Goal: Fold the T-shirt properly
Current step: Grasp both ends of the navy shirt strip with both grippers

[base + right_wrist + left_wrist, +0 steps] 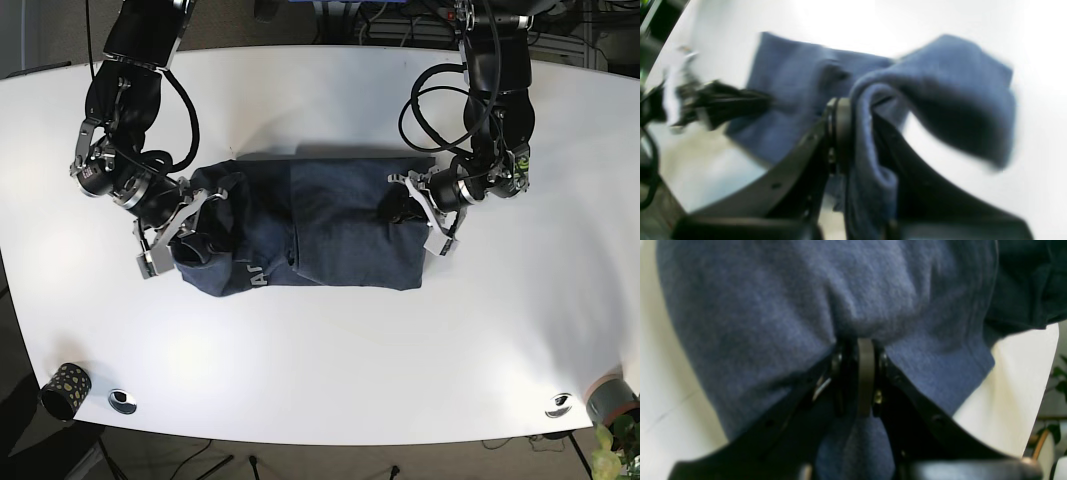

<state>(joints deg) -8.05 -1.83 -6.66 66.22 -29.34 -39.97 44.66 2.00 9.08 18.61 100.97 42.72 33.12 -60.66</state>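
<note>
Lying mid-way on the white rectangular tabletop (330,350), the dark blue cotton T-shirt (320,235) ran its long axis left to right. 2 tools pinched it: the left tool (412,205) clamped its right edge, the right tool (190,228) gripped its bunched left end.

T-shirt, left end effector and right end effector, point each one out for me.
T-shirt (340,235): base view, on the flat folded middle panel.
left end effector (866,350): left wrist view, where the fingers pinch fabric.
right end effector (853,110): right wrist view, at the fingertips clamping cloth.
</note>
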